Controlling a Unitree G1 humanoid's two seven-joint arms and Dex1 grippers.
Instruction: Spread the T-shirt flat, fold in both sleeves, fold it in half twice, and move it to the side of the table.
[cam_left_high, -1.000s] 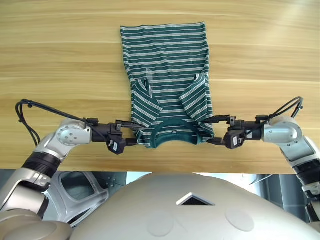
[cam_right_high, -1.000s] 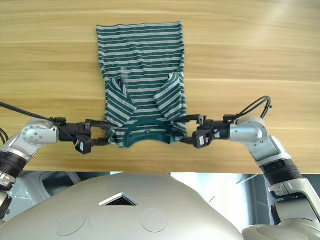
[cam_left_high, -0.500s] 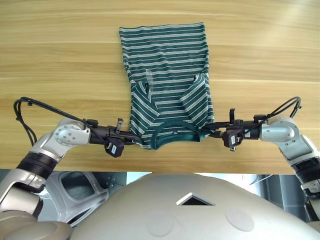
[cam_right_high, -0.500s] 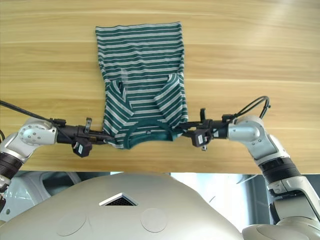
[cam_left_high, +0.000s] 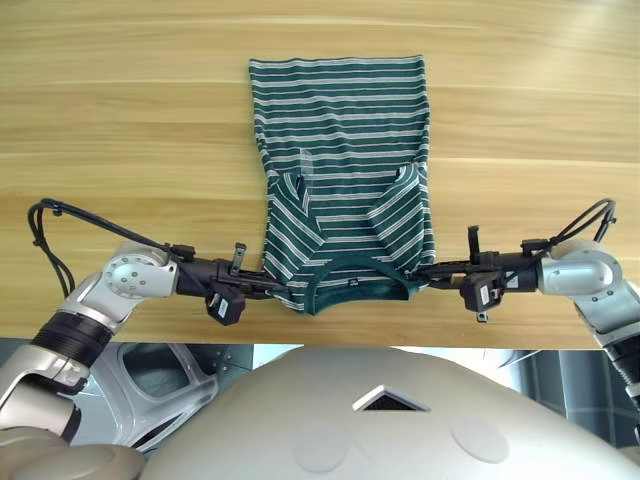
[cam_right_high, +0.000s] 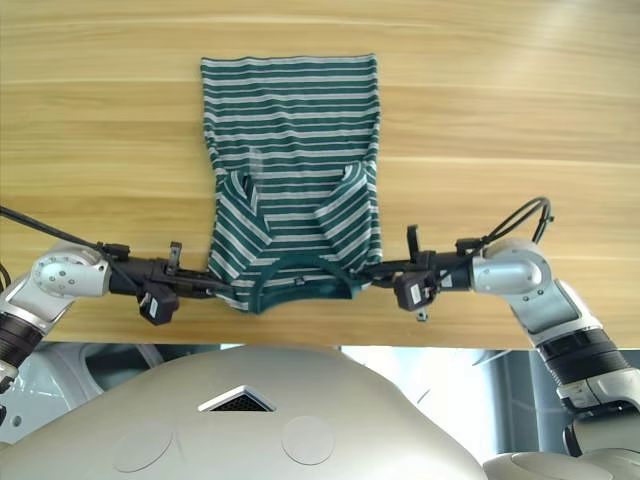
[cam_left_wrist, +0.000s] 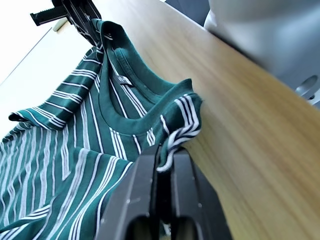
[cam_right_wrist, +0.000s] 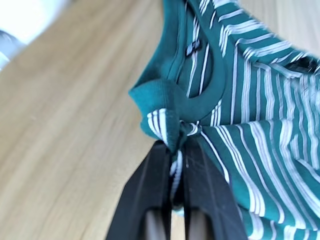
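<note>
A green T-shirt (cam_left_high: 342, 150) with white stripes lies lengthwise on the wooden table (cam_left_high: 120, 130), both sleeves folded in over its front, collar (cam_left_high: 350, 290) toward the near edge. My left gripper (cam_left_high: 283, 293) is shut on the T-shirt's left shoulder corner beside the collar, and the left wrist view shows its fingers (cam_left_wrist: 145, 180) pinching the fabric (cam_left_wrist: 170, 145). My right gripper (cam_left_high: 418, 276) is shut on the right shoulder corner, with the cloth (cam_right_wrist: 170, 125) bunched between its fingers (cam_right_wrist: 150, 190). The collar end is raised slightly off the table.
Bare wood lies to the left and right of the T-shirt. The table's near edge (cam_left_high: 150, 338) runs just below both grippers.
The shut grippers have moved apart a little, stretching the collar end. The whole T-shirt has shifted slightly to the right.
</note>
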